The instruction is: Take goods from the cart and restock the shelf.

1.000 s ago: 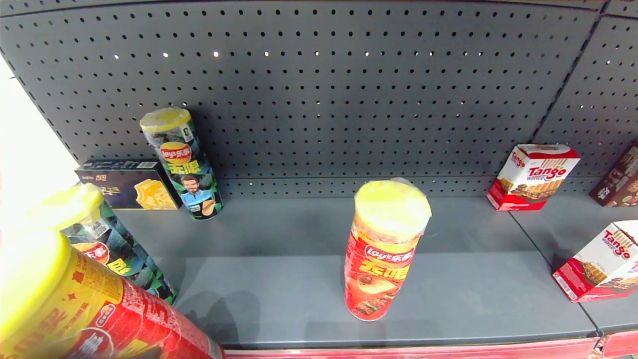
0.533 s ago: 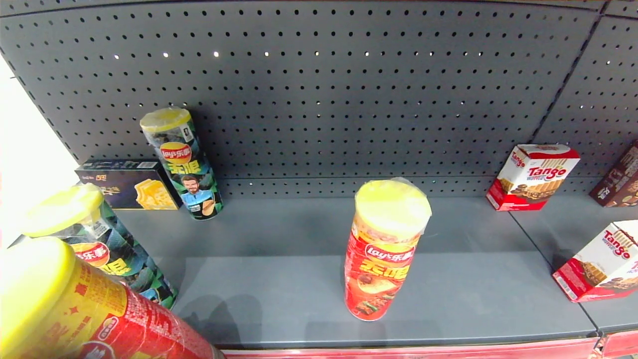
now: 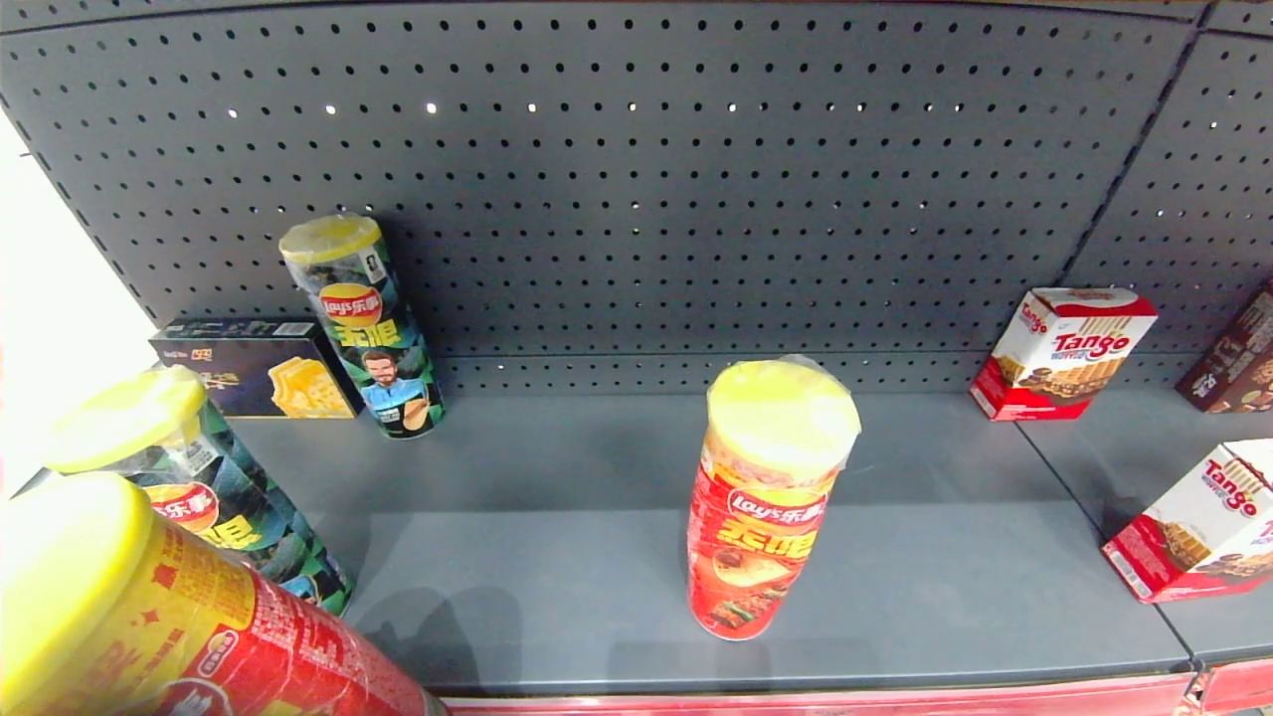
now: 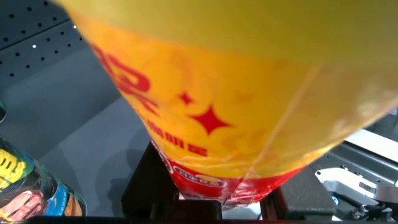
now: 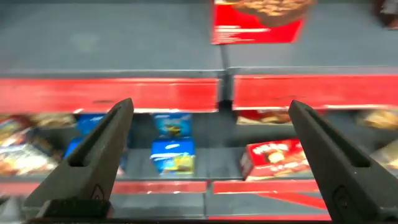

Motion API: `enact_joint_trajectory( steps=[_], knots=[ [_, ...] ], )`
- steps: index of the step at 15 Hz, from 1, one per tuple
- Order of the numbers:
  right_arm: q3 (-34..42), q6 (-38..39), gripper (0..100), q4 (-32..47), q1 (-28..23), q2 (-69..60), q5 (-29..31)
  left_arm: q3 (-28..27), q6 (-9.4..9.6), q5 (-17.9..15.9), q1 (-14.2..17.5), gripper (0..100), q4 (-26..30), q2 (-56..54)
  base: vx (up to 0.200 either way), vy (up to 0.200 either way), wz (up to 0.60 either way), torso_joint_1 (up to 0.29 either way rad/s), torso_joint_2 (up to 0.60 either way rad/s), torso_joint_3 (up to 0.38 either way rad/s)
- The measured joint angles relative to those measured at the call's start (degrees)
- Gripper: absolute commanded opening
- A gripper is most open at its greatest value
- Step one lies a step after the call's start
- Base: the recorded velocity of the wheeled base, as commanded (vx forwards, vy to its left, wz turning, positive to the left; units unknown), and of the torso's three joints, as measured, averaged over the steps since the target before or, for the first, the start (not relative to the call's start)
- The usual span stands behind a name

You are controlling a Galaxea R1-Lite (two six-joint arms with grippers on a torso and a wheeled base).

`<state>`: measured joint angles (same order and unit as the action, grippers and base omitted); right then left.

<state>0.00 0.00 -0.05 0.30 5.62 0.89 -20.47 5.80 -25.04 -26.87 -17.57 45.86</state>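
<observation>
A red and yellow chip can [image 3: 179, 626] with a yellow lid hangs tilted at the near left, in front of the grey shelf [image 3: 597, 557]. In the left wrist view this can [image 4: 236, 93] looms close, and my left gripper [image 4: 211, 198] is shut on its lower body, a dark finger on each side. A matching red can [image 3: 771, 497] stands upright mid-shelf. Two green cans stand on the left, one at the back [image 3: 363, 328] and one near the front edge [image 3: 199, 487], right beside the held can. My right gripper [image 5: 211, 109] is open with nothing between its fingers, facing the shelf fronts lower down.
A dark flat box [image 3: 259, 368] lies at the back left. Red and white wafer boxes [image 3: 1064, 353] [image 3: 1193, 522] and a brown box [image 3: 1233, 363] stand on the right. Bare shelf lies between the cans. Red edge strips [image 5: 112, 93] and lower-shelf packs [image 5: 173, 152] face the right wrist.
The held red can has shifted slightly at the lower left, uncovering a little more of the front green can; over the last half second it barely moves. The shelf goods have stayed put.
</observation>
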Motion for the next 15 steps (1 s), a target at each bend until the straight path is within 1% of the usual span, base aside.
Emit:
enact_joint_trajectory(
  steps=[2,5,12,15],
  knots=[
    [0.00,-0.13,100,-0.06,-2.61,-0.77,-0.27,0.00,-0.01,-0.02,0.09,0,0.00,0.00,0.000,0.000,0.00,0.000,0.00,0.000],
    [0.00,-0.16,100,-0.09,-1.56,-3.08,-1.54,-0.11,-0.11,-0.16,-0.06,0,0.00,0.00,0.000,0.000,0.00,0.000,0.00,0.000],
    [0.00,-0.16,100,-0.11,-1.16,-5.22,-1.57,-0.95,-0.11,-0.85,-0.48,0,0.05,0.37,0.000,0.000,0.00,0.000,0.00,0.000],
    [0.00,-0.16,100,-0.11,-1.16,-5.29,-1.57,-2.73,-0.15,-1.54,-0.77,0,0.02,2.26,0.000,0.000,0.00,0.000,0.00,0.000]
  ],
)
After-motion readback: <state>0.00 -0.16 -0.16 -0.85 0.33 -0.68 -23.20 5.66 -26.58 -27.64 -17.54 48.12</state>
